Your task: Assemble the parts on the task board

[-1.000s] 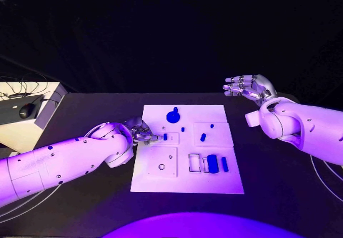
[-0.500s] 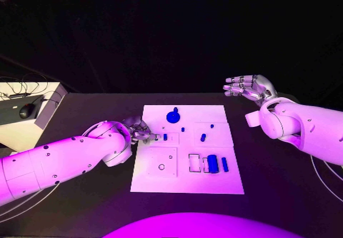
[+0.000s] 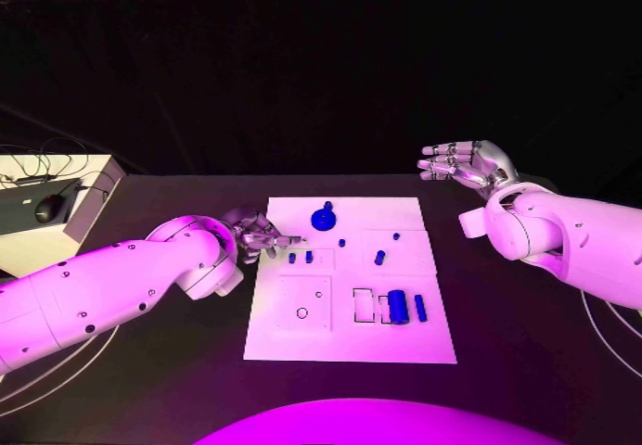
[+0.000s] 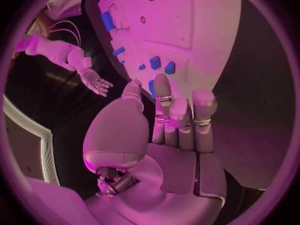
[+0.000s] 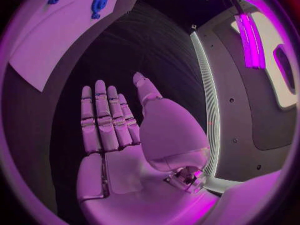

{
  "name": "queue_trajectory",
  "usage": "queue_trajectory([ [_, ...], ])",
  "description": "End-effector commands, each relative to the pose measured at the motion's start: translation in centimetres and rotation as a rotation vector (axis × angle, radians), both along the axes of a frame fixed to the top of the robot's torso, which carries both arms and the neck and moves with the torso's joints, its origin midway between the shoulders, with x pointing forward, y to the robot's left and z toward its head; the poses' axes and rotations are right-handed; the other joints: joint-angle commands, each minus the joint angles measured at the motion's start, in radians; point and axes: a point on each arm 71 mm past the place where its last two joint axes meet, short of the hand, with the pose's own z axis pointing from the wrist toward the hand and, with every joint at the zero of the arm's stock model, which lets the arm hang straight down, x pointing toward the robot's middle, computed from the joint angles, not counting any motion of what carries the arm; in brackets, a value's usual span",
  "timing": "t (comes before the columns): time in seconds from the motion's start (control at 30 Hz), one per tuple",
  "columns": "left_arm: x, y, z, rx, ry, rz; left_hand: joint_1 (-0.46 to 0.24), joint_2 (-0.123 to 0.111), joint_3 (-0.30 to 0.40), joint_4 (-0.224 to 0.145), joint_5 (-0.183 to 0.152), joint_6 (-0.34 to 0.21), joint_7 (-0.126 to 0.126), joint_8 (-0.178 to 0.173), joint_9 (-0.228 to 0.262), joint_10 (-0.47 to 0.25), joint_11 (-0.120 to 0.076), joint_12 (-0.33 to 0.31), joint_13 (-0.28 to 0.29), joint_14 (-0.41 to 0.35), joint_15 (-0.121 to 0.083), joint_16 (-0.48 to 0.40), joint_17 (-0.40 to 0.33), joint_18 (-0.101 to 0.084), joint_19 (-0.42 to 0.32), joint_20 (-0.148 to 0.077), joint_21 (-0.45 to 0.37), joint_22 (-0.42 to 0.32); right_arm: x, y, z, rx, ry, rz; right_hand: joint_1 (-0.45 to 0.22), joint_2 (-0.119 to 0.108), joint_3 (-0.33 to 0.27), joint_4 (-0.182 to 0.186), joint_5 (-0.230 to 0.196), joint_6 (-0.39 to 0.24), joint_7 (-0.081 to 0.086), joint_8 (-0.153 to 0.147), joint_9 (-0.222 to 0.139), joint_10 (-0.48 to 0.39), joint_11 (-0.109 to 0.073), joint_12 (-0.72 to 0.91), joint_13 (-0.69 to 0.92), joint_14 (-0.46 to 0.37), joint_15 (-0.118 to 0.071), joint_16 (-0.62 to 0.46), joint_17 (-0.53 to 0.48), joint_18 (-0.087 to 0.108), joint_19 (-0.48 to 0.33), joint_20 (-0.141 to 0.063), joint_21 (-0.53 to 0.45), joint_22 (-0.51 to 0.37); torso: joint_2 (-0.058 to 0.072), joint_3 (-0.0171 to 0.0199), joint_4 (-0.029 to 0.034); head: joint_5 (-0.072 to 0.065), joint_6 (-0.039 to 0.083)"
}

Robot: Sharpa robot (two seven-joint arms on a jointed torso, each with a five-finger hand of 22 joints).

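Lying on black table (image 3: 160,195): white task board (image 3: 341,329); in the air: left hand (image 3: 257,237) shut, right hand (image 3: 464,164) fingers spread, holding nothing.

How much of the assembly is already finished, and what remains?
Done: hard to tell; several blue parts sit on the task board. In hand: nothing; the left hand hovers shut at the board's left edge, the right hand waits open off the board. Left: probably most placements.
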Motion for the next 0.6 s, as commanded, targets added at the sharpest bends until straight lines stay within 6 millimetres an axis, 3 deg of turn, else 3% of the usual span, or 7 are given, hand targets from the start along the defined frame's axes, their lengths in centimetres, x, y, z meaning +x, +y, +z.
queue_trajectory([
  [0.03, 0.2, -0.3, 0.3, -0.201, 0.061, 0.0, 0.005, -0.021, 0.01, 0.024, -0.077, -0.06, 0.041, -0.049, -0.059, -0.065, 0.034, -0.021, 0.006, -0.062, 0.028, -0.064, -0.074, 0.032, -0.063, 0.033, -0.131, -0.071, 0.0, 0.1, 0.1, -0.001, -0.006, 0.012, -0.004, 0.004, 0.004, 0.001, 0.004, 0.0, 0.006, -0.005, 0.0, 0.0, -0.001, -0.002, -0.002, -0.004, 0.0, -0.004, -0.001, -0.006, -0.007, -0.001, -0.002, 0.0, 0.0, 0.0003, -0.0008, -0.001, 0.0],
  [0.1, 0.7, 0.2, 0.7, -0.247, 0.043, 0.019, 0.027, -0.018, 0.018, 0.029, -0.087, -0.101, 0.074, -0.083, -0.147, -0.14, 0.065, -0.058, 0.001, -0.134, 0.056, -0.121, -0.153, 0.062, -0.116, 0.067, -0.259, -0.143, 0.0, 0.1, 0.0, -0.001, -0.006, 0.011, -0.004, 0.004, 0.004, 0.001, 0.004, 0.0, 0.006, -0.005, 0.0, 0.0, -0.001, -0.002, -0.002, -0.004, 0.0, -0.004, -0.001, -0.006, -0.007, -0.001, -0.002, 0.0, -0.001, 0.0005, -0.0001, -0.001, -0.001],
  [0.2, 1.3, 0.7, 1.0, -0.277, 0.015, 0.035, 0.073, 0.02, 0.01, -0.015, -0.087, -0.114, 0.098, -0.105, -0.233, -0.195, 0.091, -0.106, -0.028, -0.189, 0.081, -0.151, -0.199, 0.063, -0.145, 0.092, -0.3, -0.162, 0.0, 0.1, 0.0, -0.001, -0.006, 0.011, -0.004, 0.006, 0.006, 0.0, 0.004, 0.001, 0.005, -0.004, 0.0, 0.002, -0.002, -0.002, -0.002, -0.003, 0.0, -0.004, -0.001, -0.006, -0.007, -0.002, -0.002, 0.0, -0.001, 0.0008, 0.0003, -0.002, -0.001],
  [0.3, 1.8, 0.9, 1.2, -0.297, -0.018, 0.038, 0.165, 0.067, 0.016, -0.091, -0.085, -0.124, 0.111, -0.123, -0.303, -0.255, 0.112, -0.166, -0.07, -0.257, 0.102, -0.195, -0.253, 0.055, -0.194, 0.115, -0.352, -0.184, 0.0, 0.1, 0.0, -0.001, -0.006, 0.012, -0.004, 0.006, 0.006, 0.0, 0.004, 0.001, 0.005, -0.004, 0.0, 0.002, -0.002, -0.002, -0.002, -0.003, 0.0, -0.004, -0.001, -0.006, -0.007, -0.002, -0.002, 0.0, -0.001, 0.0009, 0.0001, 0.0, 0.001],
  [0.33, 1.9, 0.9, 1.2, -0.3, -0.025, 0.036, 0.176, 0.072, 0.018, -0.098, -0.084, -0.126, 0.111, -0.126, -0.31, -0.263, 0.115, -0.173, -0.076, -0.264, 0.104, -0.2, -0.259, 0.054, -0.199, 0.117, -0.358, -0.186, 0.0, 0.1, 0.0, -0.001, -0.006, 0.012, -0.004, 0.006, 0.006, 0.0, 0.004, 0.001, 0.005, -0.004, 0.0, 0.002, -0.002, -0.002, -0.002, -0.003, 0.0, -0.004, -0.001, -0.006, -0.007, -0.002, -0.002, 0.0, -0.001, 0.0009, 0.0001, 0.0, 0.001],
  [0.43, 2.3, 0.7, 1.4, -0.302, -0.073, 0.013, 0.279, 0.12, 0.06, -0.171, -0.084, -0.111, 0.108, -0.149, -0.371, -0.292, 0.125, -0.249, -0.132, -0.305, 0.117, -0.24, -0.318, 0.047, -0.235, 0.131, -0.401, -0.206, 0.0, 0.2, 0.0, 0.0, -0.006, 0.012, -0.003, 0.006, 0.007, -0.001, 0.004, 0.002, 0.005, -0.004, 0.0, 0.002, -0.002, -0.002, -0.002, -0.003, -0.001, -0.004, -0.001, -0.006, -0.006, -0.002, -0.002, 0.0, -0.001, 0.0011, 0.0001, 0.001, 0.003],
  [0.6, 2.7, -0.5, 2.1, -0.267, -0.204, -0.091, 0.317, 0.138, 0.089, -0.236, -0.085, -0.074, 0.097, -0.193, -0.452, -0.311, 0.139, -0.334, -0.136, -0.344, 0.128, -0.259, -0.385, 0.044, -0.264, 0.139, -0.432, -0.207, 0.0, 0.2, 0.0, -0.001, -0.007, 0.013, -0.002, 0.006, 0.009, -0.002, 0.003, 0.002, 0.005, -0.004, 0.0, 0.003, -0.002, -0.002, -0.002, -0.003, -0.001, -0.004, -0.001, -0.006, -0.006, -0.002, -0.002, 0.0, -0.001, 0.001, 0.0003, -0.001, 0.007],
])
